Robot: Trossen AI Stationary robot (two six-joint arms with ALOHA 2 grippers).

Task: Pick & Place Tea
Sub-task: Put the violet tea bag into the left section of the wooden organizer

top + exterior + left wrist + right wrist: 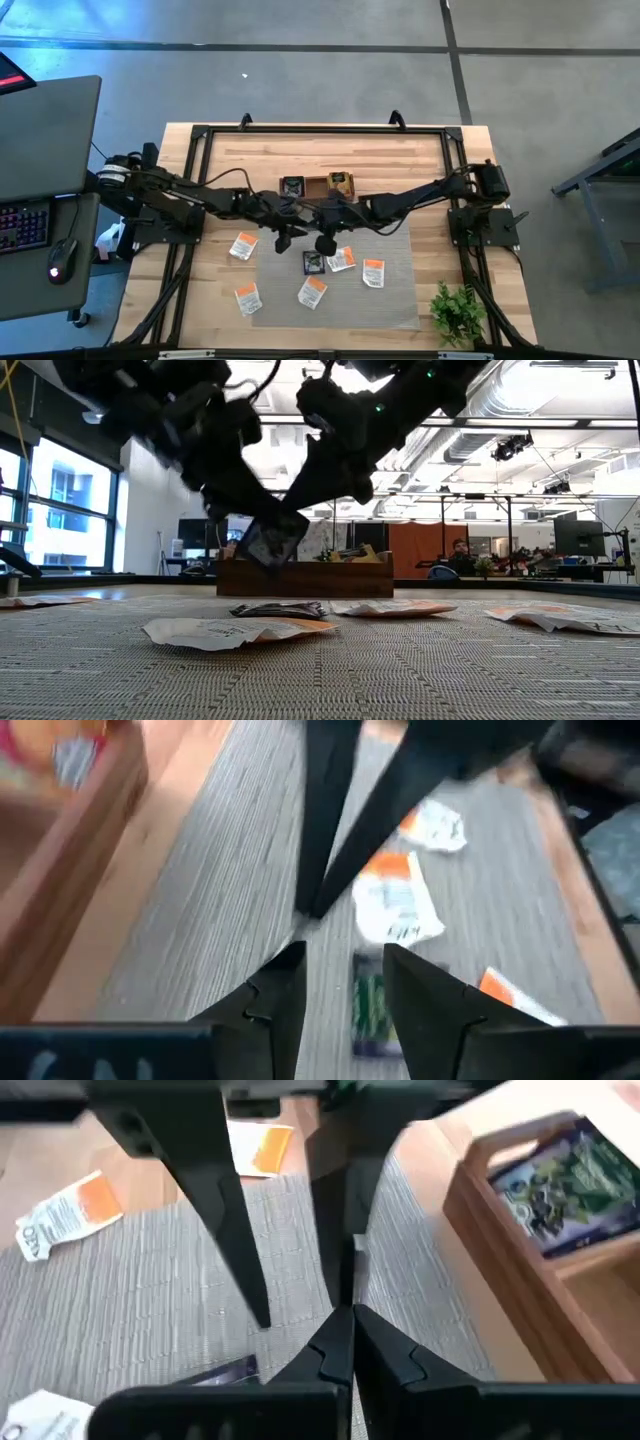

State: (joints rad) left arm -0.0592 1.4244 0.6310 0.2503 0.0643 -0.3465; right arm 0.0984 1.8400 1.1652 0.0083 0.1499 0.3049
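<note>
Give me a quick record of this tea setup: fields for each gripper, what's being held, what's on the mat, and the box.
left gripper: jaws open, over the grey mat
right gripper: jaws shut, beside the left one at mid table
held sachet: black, in the air, apparently in the right jaws
on the mat: three white-orange sachets and one black sachet
wooden box: black sachet in one end compartment, yellow-brown in the other
plant: near corner on the right arm's side

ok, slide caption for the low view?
Right gripper shut on a black tea sachet above the mat, left gripper open beside it, wooden box behind.
</note>
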